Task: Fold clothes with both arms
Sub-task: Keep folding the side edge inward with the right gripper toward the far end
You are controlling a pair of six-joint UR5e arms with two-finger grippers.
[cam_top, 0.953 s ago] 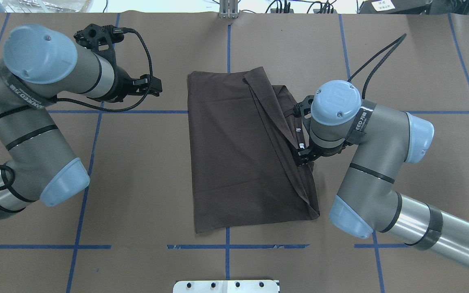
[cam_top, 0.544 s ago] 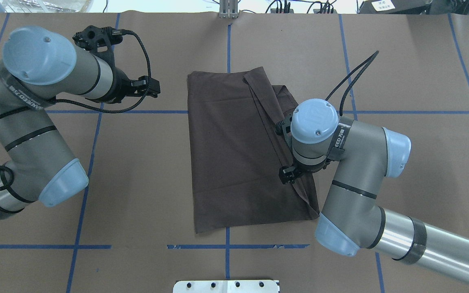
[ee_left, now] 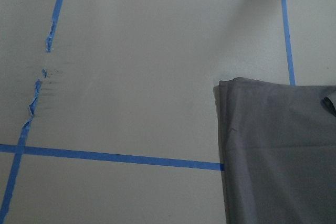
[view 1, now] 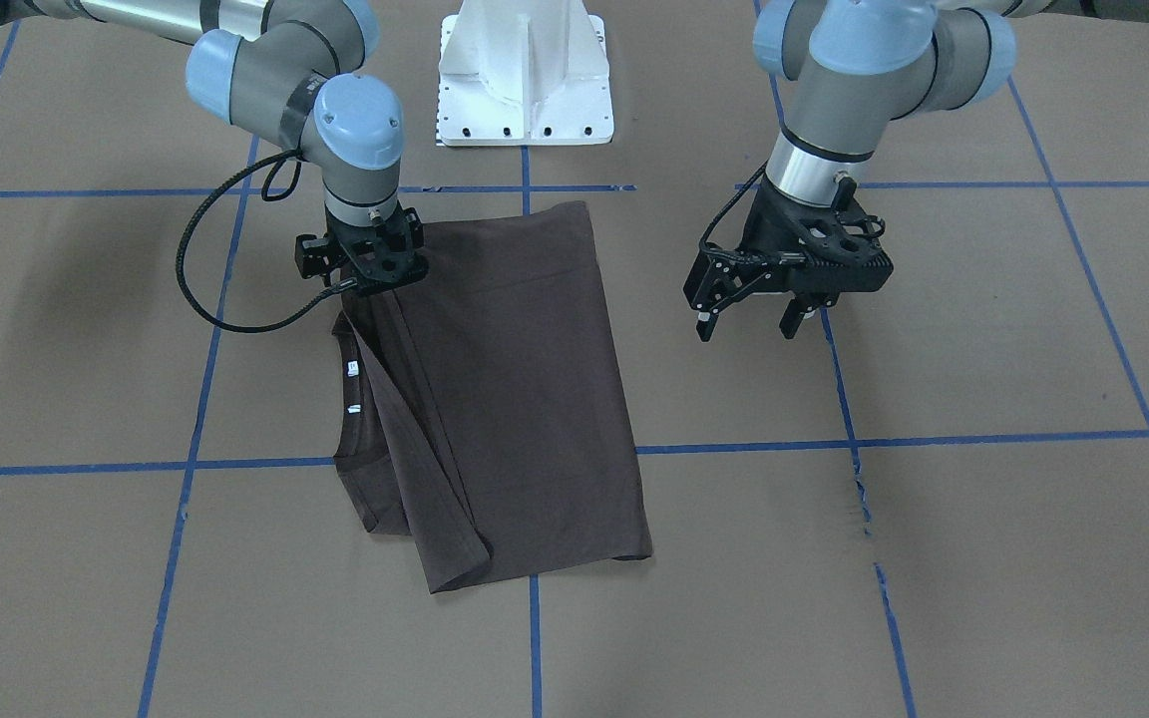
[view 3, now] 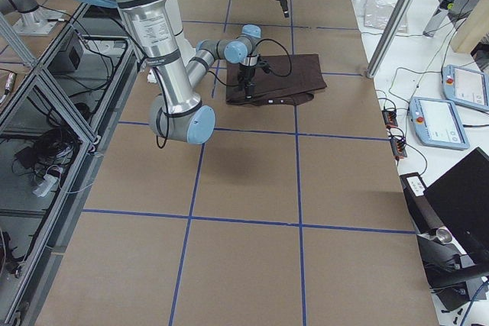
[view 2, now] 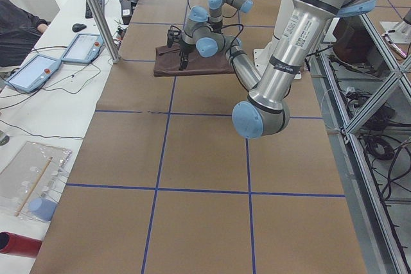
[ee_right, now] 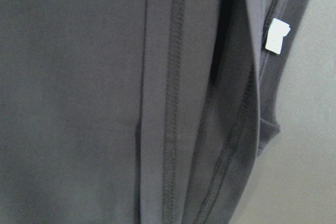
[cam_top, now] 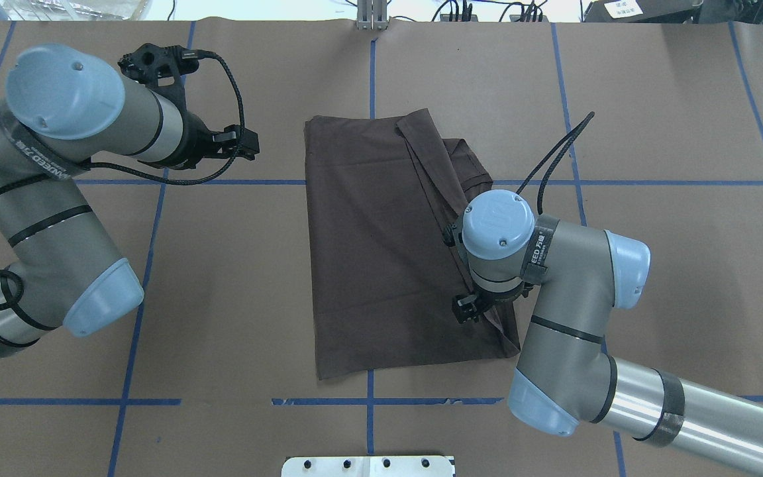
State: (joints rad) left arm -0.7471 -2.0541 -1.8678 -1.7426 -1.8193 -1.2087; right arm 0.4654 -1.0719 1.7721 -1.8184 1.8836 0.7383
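Note:
The dark brown T-shirt (cam_top: 381, 245) lies folded lengthwise on the table, with one side flap laid over it. Its collar (view 1: 340, 424) and white tags (view 1: 353, 369) show at the folded side. My right gripper (cam_top: 469, 310) points down, low over the shirt's right edge; it also shows in the front view (view 1: 370, 284). Its jaws look spread and hold nothing. The right wrist view shows fabric seams (ee_right: 170, 103), a tag (ee_right: 276, 36) and bare table. My left gripper (cam_top: 252, 144) is open and empty, raised over bare table left of the shirt (ee_left: 278, 150).
Brown paper with blue tape lines (cam_top: 156, 265) covers the table. The white pedestal base (view 1: 525, 70) stands at the robot's edge. A stretch of tape is torn (view 1: 859, 499). Touch panels (view 2: 35, 72) and an aluminium post (view 2: 96, 11) stand on the far bench.
My right arm has moved along the shirt's right edge, nearer the robot. The shirt has not shifted. The left arm has barely moved.

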